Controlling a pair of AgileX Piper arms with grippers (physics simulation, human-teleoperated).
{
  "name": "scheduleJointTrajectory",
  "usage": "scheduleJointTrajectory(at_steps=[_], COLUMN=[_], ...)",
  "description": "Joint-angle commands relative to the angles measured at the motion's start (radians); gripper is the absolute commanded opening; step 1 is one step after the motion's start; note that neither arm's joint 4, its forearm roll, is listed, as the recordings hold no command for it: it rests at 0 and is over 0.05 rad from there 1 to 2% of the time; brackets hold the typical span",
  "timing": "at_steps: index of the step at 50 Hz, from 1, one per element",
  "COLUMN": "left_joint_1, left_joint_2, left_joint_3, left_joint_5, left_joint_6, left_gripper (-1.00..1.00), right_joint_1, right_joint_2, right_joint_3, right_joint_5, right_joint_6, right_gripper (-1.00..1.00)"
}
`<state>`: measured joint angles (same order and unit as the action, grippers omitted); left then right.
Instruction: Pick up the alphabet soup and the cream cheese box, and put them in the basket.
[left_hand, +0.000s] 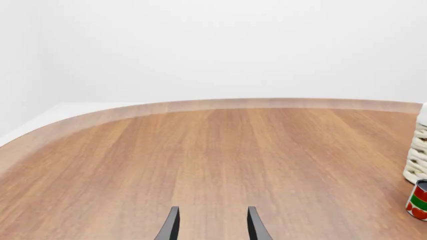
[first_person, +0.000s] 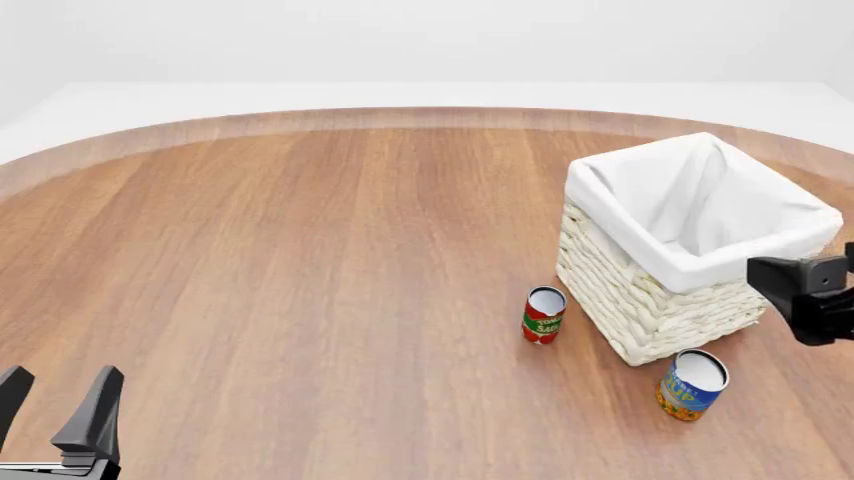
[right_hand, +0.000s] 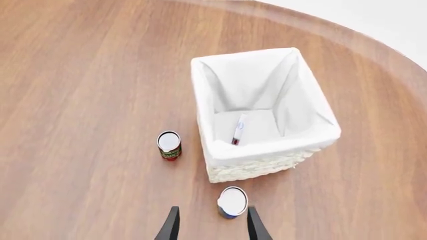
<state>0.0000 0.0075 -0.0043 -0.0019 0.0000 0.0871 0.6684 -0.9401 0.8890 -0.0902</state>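
two claws (first_person: 54, 405) (right_hand: 210, 222), two cans (first_person: 691, 384) (first_person: 542, 315), one basket (first_person: 641, 300)

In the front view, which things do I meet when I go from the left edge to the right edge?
left gripper → red-and-green can → alphabet soup → right gripper. I leave out the basket, because it spans over both the soup and part of the gripper.
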Motion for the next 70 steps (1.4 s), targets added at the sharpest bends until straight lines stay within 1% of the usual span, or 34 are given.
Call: scheduleJointTrajectory(at_steps=[1, 3, 8, 15, 32, 38, 55, 61, 70], left_joint_1=[0.0, 0.0, 0.0, 0.0, 0.0, 0.0, 0.0, 0.0, 0.0], left_joint_2=[0.0, 0.0, 0.0, 0.0, 0.0, 0.0, 0.0, 0.0, 0.0], left_joint_3=[0.0, 0.0, 0.0, 0.0, 0.0, 0.0, 0.0, 0.0, 0.0], left_joint_5=[0.0, 0.0, 0.0, 0.0, 0.0, 0.0, 0.0, 0.0, 0.0], left_joint_6=[0.0, 0.0, 0.0, 0.0, 0.0, 0.0, 0.0, 0.0, 0.0], left_gripper=[1.0, 1.0, 1.0, 1.0, 1.0, 1.0, 1.0, 1.0, 1.0], right_joint_1=[0.002, 0.003, 0.005, 0.016, 0.041, 0.037, 0.037, 0.041, 0.053], right_joint_2=[-0.048, -0.055, -0.071, -0.107, -0.19, -0.205, -0.205, -0.199, -0.226], right_joint_3=[0.039, 0.046, 0.065, 0.093, 0.114, 0.114, 0.114, 0.169, 0.21], right_joint_5=[0.031, 0.036, 0.055, 0.079, 0.147, 0.16, 0.16, 0.114, 0.112], right_joint_6=[0.002, -0.001, 0.012, 0.008, 0.032, 0.037, 0.037, 0.046, 0.064], right_gripper=[1.0, 1.0, 1.0, 1.0, 1.0, 1.0, 1.0, 1.0, 1.0])
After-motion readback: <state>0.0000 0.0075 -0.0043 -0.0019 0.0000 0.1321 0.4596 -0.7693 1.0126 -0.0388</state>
